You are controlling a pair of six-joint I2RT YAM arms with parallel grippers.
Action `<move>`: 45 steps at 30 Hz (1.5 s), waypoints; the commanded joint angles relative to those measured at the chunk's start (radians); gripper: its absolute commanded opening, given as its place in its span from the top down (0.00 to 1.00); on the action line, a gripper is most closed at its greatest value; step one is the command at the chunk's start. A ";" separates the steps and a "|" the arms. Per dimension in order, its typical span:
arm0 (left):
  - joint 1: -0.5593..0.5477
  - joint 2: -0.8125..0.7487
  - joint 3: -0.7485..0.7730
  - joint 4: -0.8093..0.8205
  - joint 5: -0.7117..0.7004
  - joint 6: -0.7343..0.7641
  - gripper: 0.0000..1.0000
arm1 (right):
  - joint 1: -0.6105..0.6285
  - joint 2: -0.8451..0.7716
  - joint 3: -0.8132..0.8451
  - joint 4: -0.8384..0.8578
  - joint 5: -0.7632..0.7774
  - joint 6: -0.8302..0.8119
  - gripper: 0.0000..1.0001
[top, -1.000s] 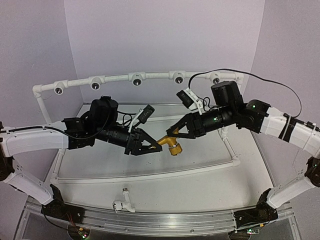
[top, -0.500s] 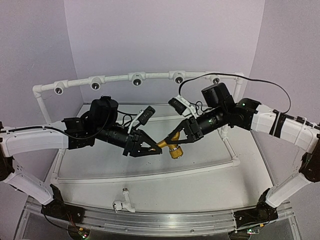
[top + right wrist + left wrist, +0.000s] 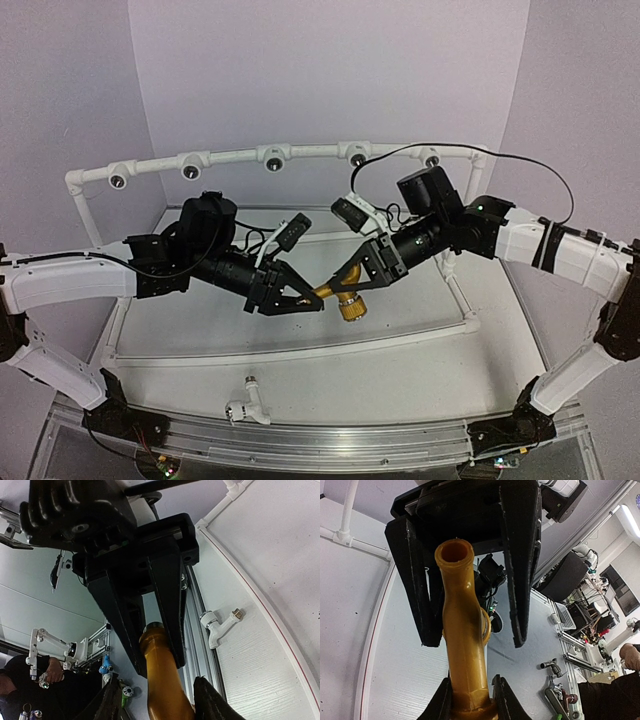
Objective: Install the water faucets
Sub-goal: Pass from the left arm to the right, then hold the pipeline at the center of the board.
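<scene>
The yellow-orange faucet hangs in mid-air over the middle of the table. My left gripper is shut on its threaded end. My right gripper reaches in from the right, and its jaws straddle the spout. They are open: one right finger lies against the spout, while the other finger stands off with a visible gap. The white faucet lies alone on the table near the front edge, also seen in the right wrist view as the white faucet.
A white pipe frame with several round dark sockets arches across the back. A low white pipe rail borders the table in front, and an aluminium rail runs along the near edge.
My right arm has swung left and closer. Its jaws have narrowed around the spout of the yellow-orange faucet. My left gripper has kept its hold and barely moved.
</scene>
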 commanded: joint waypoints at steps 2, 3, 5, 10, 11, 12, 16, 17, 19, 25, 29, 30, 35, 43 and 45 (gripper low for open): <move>0.007 -0.007 0.054 0.050 -0.039 0.008 1.00 | 0.023 0.016 0.034 0.014 -0.077 -0.032 0.51; 0.007 -0.007 0.054 0.050 -0.040 0.007 1.00 | 0.027 0.018 0.034 0.011 -0.077 -0.037 0.51; 0.007 -0.007 0.054 0.050 -0.039 0.005 1.00 | 0.029 0.018 0.032 0.007 -0.078 -0.052 0.51; 0.010 -0.007 0.051 0.050 -0.046 0.001 1.00 | 0.034 0.011 0.031 -0.006 -0.061 -0.083 0.88; 0.010 -0.006 0.051 0.050 -0.047 0.000 1.00 | 0.037 0.008 0.030 -0.006 -0.047 -0.087 0.96; 0.010 -0.006 0.051 0.050 -0.048 -0.002 1.00 | 0.040 0.004 0.028 -0.008 -0.034 -0.090 1.00; 0.019 -0.004 0.051 0.050 -0.074 -0.027 0.98 | 0.047 -0.043 0.001 0.004 0.099 -0.074 1.00; 0.030 -0.007 0.048 0.050 -0.097 -0.042 0.87 | 0.047 -0.060 0.000 0.010 0.153 -0.058 1.00; 0.063 -0.038 0.016 0.050 -0.143 -0.074 0.49 | 0.048 -0.110 -0.014 0.010 0.277 -0.034 1.00; 0.110 -0.146 -0.080 0.020 -0.345 -0.110 0.07 | 0.049 -0.283 -0.003 -0.228 0.979 -0.155 1.00; 0.097 -0.090 -0.085 0.002 -0.412 -0.145 0.16 | 0.064 -0.336 0.035 -0.355 1.464 -0.331 1.00; 0.081 -0.060 -0.082 0.002 -0.432 -0.149 0.17 | 0.069 -0.341 0.041 -0.368 1.547 -0.382 1.00; -0.001 0.161 -0.017 0.004 -0.489 -0.113 0.17 | 0.069 -0.299 0.121 -0.340 1.741 -0.632 1.00; -0.141 0.534 0.261 -0.107 -0.582 0.089 0.17 | 0.074 -0.261 0.092 -0.154 1.871 -0.983 1.00; -0.169 0.608 0.340 -0.147 -0.606 0.141 0.17 | 0.073 -0.259 0.074 -0.144 1.880 -1.009 1.00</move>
